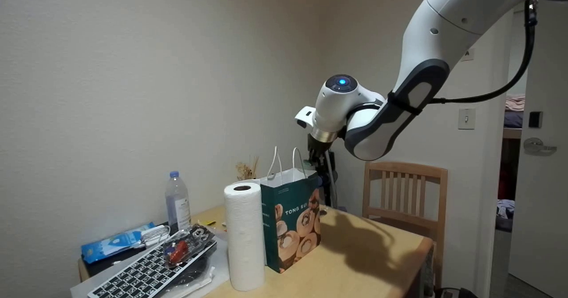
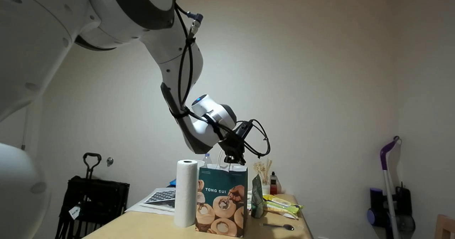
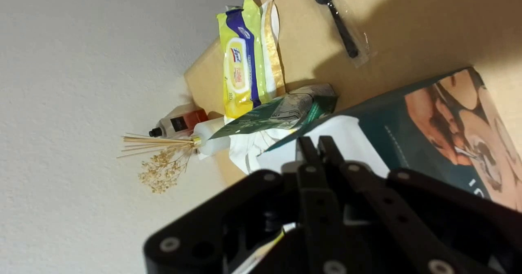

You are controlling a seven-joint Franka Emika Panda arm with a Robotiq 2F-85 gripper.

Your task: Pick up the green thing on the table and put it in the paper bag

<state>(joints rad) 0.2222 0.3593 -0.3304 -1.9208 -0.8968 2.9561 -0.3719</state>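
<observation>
Pale plain walls (image 1: 133, 89) meeting in a corner, light tan wooden table (image 1: 328, 271) in front. Gripper (image 3: 317, 143) points down at the paper bag (image 2: 222, 196), tips at about rim level in an exterior view. Fingers pressed together or all but, just a thin gap at the tips. Wrist view has the tips overlapping the bag's white opening; can't tell if they're right over it or past the rim.

Bag: upright, open at the top, TONG SUI print on its side. Green thing (image 3: 281, 113) reads as the dark-green pouch with a printed label. It's outside the bag, standing on the table just beside it; contact can't be told. Paper-towel roll (image 2: 186, 193) stands upright on the bag's opposite side, very close.

Further out: yellow wipes pack (image 3: 240, 62) lying near the pouch, reed diffuser (image 3: 214, 137) with a small bottle (image 3: 181, 124) just beside it, wrapped black spoon (image 3: 335, 17) lying apart from the bag. Past the roll: keyboard (image 1: 148, 264), blue box (image 1: 111, 245), blue-capped water bottle (image 1: 178, 205). Wooden chair (image 1: 406, 167) beyond the table, purple-handled vacuum (image 2: 391, 196) by the wall.
</observation>
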